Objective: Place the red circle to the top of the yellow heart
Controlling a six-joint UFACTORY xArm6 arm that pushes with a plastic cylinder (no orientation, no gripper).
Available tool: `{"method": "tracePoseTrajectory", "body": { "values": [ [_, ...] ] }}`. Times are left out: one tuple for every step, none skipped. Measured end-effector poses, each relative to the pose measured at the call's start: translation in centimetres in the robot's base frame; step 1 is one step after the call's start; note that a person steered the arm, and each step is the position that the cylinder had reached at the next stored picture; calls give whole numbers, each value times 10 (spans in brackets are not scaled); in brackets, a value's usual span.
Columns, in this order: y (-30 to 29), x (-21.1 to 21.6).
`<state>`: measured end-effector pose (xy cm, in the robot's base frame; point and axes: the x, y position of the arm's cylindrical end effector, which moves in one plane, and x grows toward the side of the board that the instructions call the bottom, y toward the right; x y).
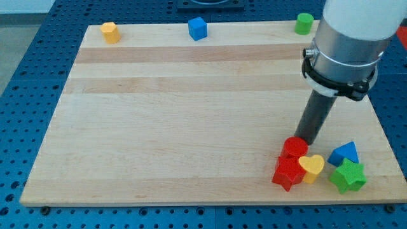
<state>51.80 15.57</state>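
My tip (308, 140) is sitting w/ no jaws to read, touching the red circle (294, 147) at lower right of the bench (191, 127), circle resting just above-left of the yellow heart (311, 166).

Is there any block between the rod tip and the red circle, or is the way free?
Nothing visible stands between them. My tip is right at the red circle, on its upper right edge. The red circle already sits above and left of the yellow heart, touching it.
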Motion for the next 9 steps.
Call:
{"method": "tracePoseTrajectory", "body": {
  "values": [
    [-6,-6],
    [-35,-8],
    [-73,-8],
    [-83,-2],
    [-83,15],
    [-80,34],
    [-63,36],
    [-46,31],
    [-30,22]
  ]
}}
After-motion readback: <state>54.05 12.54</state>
